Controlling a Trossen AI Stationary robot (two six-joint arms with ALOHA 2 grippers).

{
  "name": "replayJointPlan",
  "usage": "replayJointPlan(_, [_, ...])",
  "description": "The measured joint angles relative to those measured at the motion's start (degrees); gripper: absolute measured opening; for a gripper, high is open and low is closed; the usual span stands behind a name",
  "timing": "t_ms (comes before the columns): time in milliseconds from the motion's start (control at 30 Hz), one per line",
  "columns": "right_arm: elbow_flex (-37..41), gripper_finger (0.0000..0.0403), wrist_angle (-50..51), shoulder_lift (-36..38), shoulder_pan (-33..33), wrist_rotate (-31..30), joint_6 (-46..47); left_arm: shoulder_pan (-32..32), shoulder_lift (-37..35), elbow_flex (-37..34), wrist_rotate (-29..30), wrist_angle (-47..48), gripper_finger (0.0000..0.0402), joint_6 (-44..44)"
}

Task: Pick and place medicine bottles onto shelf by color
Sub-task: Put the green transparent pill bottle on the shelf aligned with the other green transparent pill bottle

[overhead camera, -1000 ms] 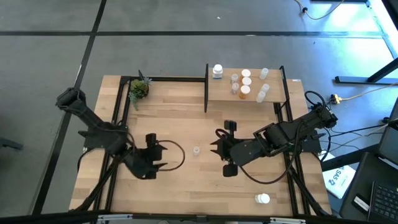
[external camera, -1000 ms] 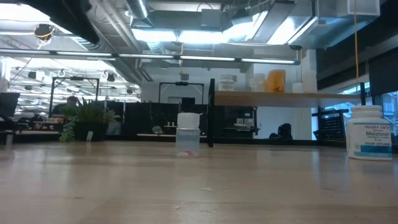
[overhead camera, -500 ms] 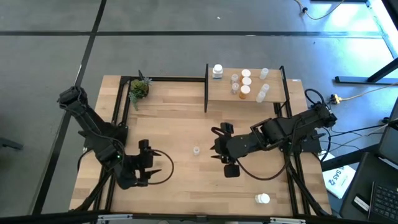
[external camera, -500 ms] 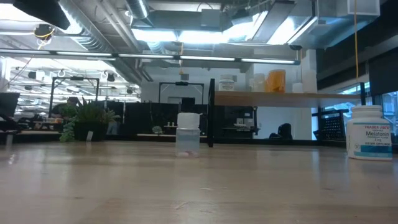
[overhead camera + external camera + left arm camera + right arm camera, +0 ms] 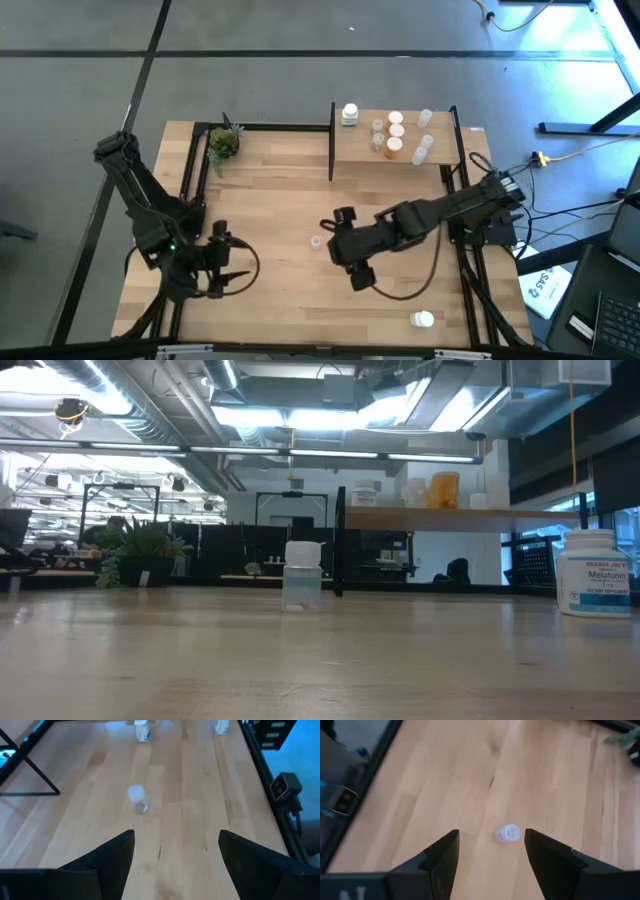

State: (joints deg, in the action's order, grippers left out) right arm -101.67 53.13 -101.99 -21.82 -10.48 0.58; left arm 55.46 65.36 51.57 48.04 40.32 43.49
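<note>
White bottle [image 5: 595,572] at the low view's right edge reads "Melatonin". Right gripper [image 5: 328,240] jaws part open, high above a clear bottle [image 5: 316,241]; left gripper [image 5: 228,268] jaws wide, empty.

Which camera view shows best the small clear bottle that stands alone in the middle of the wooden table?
The low view: the small clear bottle stands upright, side-on, white cap and body visible. The right wrist view sees it from above between open fingers. The left wrist view shows it farther off. The high view gives a tiny dot.
</note>
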Motion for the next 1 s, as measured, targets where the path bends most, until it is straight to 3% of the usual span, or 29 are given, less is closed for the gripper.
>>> replayJointPlan(300, [0.0,0.0228,-0.3,-8.6,5.0,0.3,-1.5,0.9,-1.0,0.0,0.6,0.2,0.0283,-0.1])
replayJointPlan(500, [0.0,0.0228,-2.6,-12.9,8.8,9.1,-6.6,0.9,-1.0,0.0,0.6,0.2,0.0283,-0.1])
replayJointPlan(1000, [0.0,0.0228,-5.1,-19.0,12.1,9.3,-9.6,0.9,-1.0,0.0,0.5,0.4,0.0283,-0.1])
